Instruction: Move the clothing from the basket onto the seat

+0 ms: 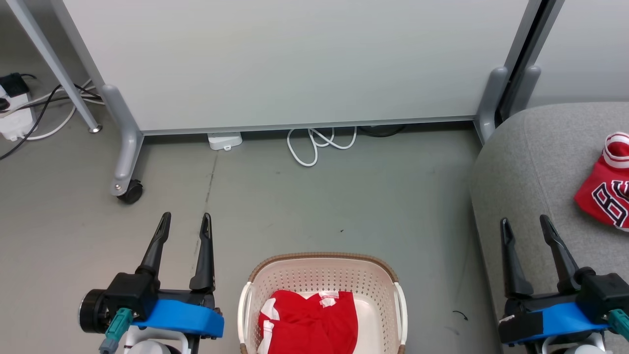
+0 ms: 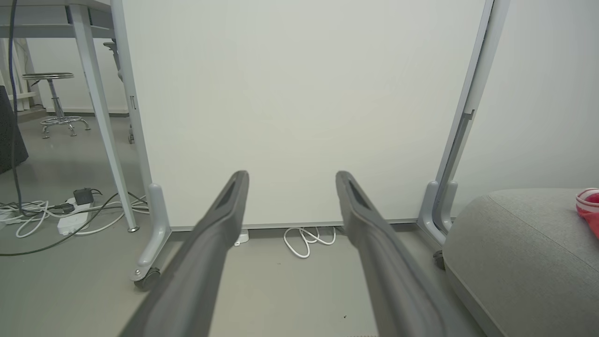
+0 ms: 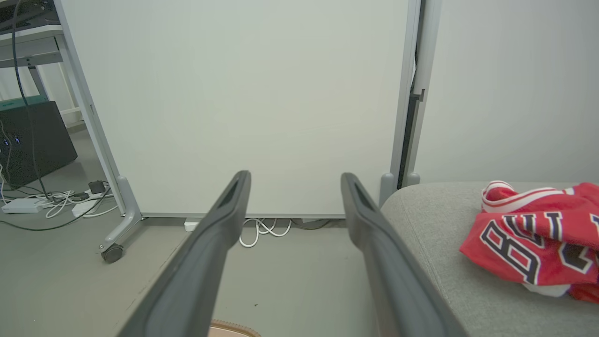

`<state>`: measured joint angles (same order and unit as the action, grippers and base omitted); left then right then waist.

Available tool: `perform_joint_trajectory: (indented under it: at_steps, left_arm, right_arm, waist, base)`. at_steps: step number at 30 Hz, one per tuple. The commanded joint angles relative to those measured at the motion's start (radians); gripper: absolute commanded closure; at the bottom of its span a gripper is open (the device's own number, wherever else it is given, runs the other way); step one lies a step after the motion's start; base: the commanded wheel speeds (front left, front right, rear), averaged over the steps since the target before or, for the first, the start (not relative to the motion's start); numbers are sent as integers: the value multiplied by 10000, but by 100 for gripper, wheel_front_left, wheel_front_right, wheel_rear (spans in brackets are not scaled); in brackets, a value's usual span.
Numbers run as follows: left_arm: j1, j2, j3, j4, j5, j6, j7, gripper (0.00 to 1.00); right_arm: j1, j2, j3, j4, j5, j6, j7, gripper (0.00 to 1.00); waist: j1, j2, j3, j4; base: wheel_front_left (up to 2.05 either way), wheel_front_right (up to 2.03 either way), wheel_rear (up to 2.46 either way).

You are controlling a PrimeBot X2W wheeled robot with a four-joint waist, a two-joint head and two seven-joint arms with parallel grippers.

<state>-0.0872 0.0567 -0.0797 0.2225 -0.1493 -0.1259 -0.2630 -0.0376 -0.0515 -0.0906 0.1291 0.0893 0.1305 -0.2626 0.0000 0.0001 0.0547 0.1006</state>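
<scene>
Plain red piece (image 1: 309, 322) w/ white trim lies crumpled in basket (image 1: 322, 256). BULLS jersey (image 1: 607, 191) is bunched on seat (image 1: 526, 167), right of basket. Left hand (image 1: 186, 219) is left of basket, right hand (image 1: 523, 220) over seat's edge; both empty, fingers apart. Bare floor (image 1: 344, 196) runs btwn basket & partition panel (image 1: 295, 64).
</scene>
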Motion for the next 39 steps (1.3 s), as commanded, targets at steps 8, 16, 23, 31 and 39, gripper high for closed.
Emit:
perform_joint_trajectory:
  at_steps: [8, 16, 23, 31, 39]
  left_arm:
    - [-445, 167, -544, 275, 143, -50, -29, 0]
    - [-1656, 796, -1860, 1214, -57, -51, -28, 0]
    - [-3028, 1428, -3368, 2359, -255, -50, -28, 0]
    - [-4530, 2007, -5782, 3796, -613, -49, -29, 0]
    - [-6115, 2377, -8181, 5225, -1137, -48, -27, 0]
  right_arm:
    - [-66, 19, 40, -23, -15, 5, -34, 0]
    - [-601, 17, 263, -175, -136, 5, -34, 0]
    - [-1300, 16, 738, -350, -491, 5, -34, 0]
    - [-2278, 15, 974, -612, -737, 5, -34, 0]
    - [-3199, 15, 1227, -861, -839, 5, -34, 0]
  waist:
    - [0, -1, 199, -40]
    - [0, -1, 764, -310]
    - [0, -1, 1696, -730]
    - [0, -1, 3131, -1129]
    - [0, -1, 4682, -1448]
  base:
    - [0, 0, 0]
    - [0, 0, 0]
    - [0, 0, 0]
    - [0, 0, 0]
    - [0, 0, 0]
